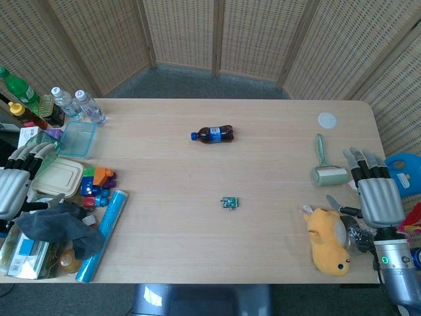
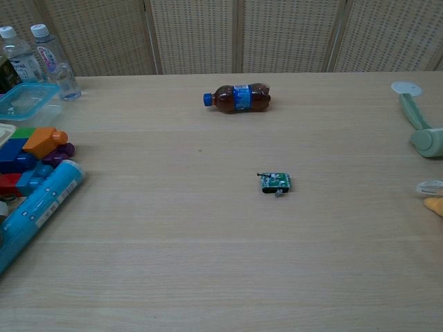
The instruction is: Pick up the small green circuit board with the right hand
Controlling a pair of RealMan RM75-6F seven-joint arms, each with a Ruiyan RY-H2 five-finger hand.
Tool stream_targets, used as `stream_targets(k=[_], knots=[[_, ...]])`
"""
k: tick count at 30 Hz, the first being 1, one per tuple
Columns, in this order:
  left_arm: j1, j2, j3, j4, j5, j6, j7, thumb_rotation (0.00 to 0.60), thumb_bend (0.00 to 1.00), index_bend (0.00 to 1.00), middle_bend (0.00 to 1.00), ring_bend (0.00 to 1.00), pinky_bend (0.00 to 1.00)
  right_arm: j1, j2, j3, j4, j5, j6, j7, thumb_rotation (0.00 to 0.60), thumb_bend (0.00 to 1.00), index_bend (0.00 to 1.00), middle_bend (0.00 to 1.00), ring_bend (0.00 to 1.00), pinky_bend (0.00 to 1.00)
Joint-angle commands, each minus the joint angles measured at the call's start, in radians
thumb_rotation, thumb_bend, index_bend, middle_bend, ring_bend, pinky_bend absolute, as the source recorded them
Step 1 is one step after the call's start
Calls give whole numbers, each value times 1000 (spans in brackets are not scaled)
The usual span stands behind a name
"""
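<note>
The small green circuit board lies flat near the middle of the table, also seen in the chest view. My right hand hovers at the table's right edge, fingers straight and apart, holding nothing, well to the right of the board. My left hand is at the far left edge over the clutter, fingers extended and empty. Neither hand shows in the chest view.
A cola bottle lies behind the board. A lint roller, white lid and yellow plush toy sit near the right hand. Toy blocks, a blue tube, containers and bottles crowd the left side.
</note>
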Motion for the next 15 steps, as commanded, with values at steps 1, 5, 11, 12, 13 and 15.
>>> stream_targets(k=[1, 5, 11, 12, 13, 15], knots=[[-1, 0, 1, -1, 2, -2, 0, 518, 247, 0, 0, 0, 0, -1, 0, -1, -2, -1, 1, 0, 366, 243, 0, 0, 0, 0], [2, -1, 4, -1, 10, 2, -6, 519, 247, 0, 0, 0, 0, -2, 3, -4, -10, -7, 3, -1, 366, 243, 0, 0, 0, 0], [8, 4, 6, 4, 19, 13, -21, 518, 247, 0, 0, 0, 0, 0, 15, -9, -26, -22, -4, -3, 366, 242, 0, 0, 0, 0], [7, 4, 7, 5, 19, 9, -23, 518, 247, 0, 0, 0, 0, 2, 15, -9, -28, -24, -7, -7, 368, 242, 0, 0, 0, 0], [6, 3, 9, 7, 19, 6, -23, 518, 247, 0, 0, 0, 0, 5, 15, -10, -29, -26, -11, -9, 372, 242, 0, 0, 0, 0], [4, 1, 10, 8, 20, 0, -26, 516, 247, 0, 0, 0, 0, 14, 12, -10, -27, -31, -23, -13, 389, 243, 0, 0, 0, 0]])
